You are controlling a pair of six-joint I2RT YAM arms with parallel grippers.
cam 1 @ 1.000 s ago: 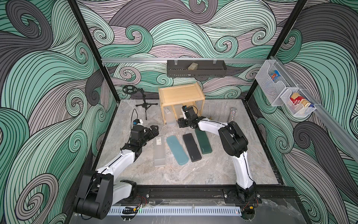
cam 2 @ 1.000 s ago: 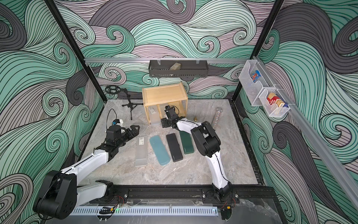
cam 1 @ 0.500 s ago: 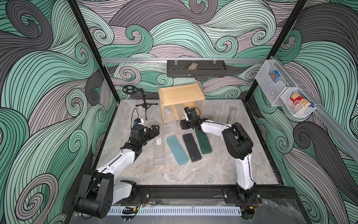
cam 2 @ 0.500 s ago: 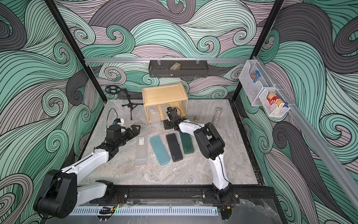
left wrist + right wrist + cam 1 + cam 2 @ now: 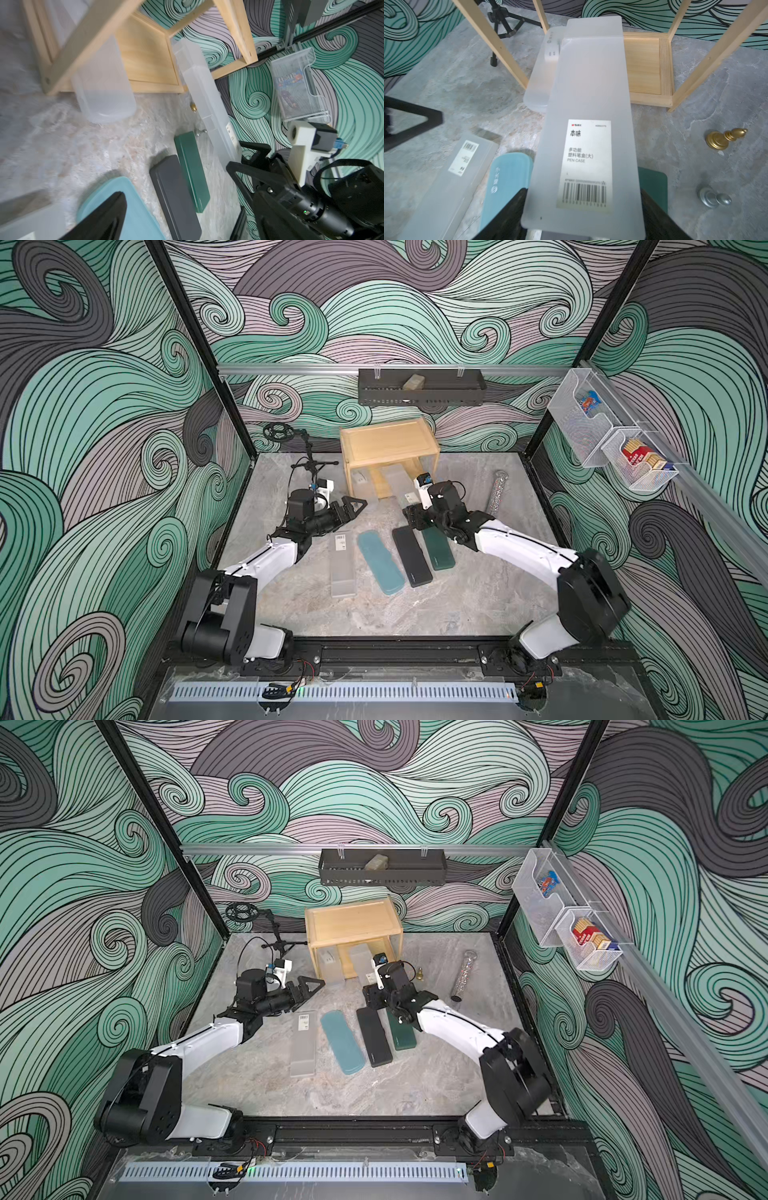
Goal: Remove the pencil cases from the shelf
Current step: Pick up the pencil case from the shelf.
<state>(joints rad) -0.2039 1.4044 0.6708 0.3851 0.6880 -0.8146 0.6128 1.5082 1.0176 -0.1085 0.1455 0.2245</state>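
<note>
Table [image 5: 457, 605] with a shelf [image 5: 388, 439] at the back. The right hand [image 5: 411, 517] grips a frosted case [image 5: 587, 104], tilted, its far end inside the shelf's bottom tier. The left hand [image 5: 351, 509] hovers wide open. A second frosted case [image 5: 360, 485] pokes out of the shelf. A third frosted case [image 5: 343, 568], teal case [image 5: 380, 562], black case [image 5: 411, 556] and green case [image 5: 436, 549] lie on the table.

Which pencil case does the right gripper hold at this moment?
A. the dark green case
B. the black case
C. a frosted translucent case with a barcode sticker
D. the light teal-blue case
C: in the right wrist view the right gripper has its fingers on both long edges of the frosted case, while the black case, the light teal-blue case and the dark green case lie free.
</note>
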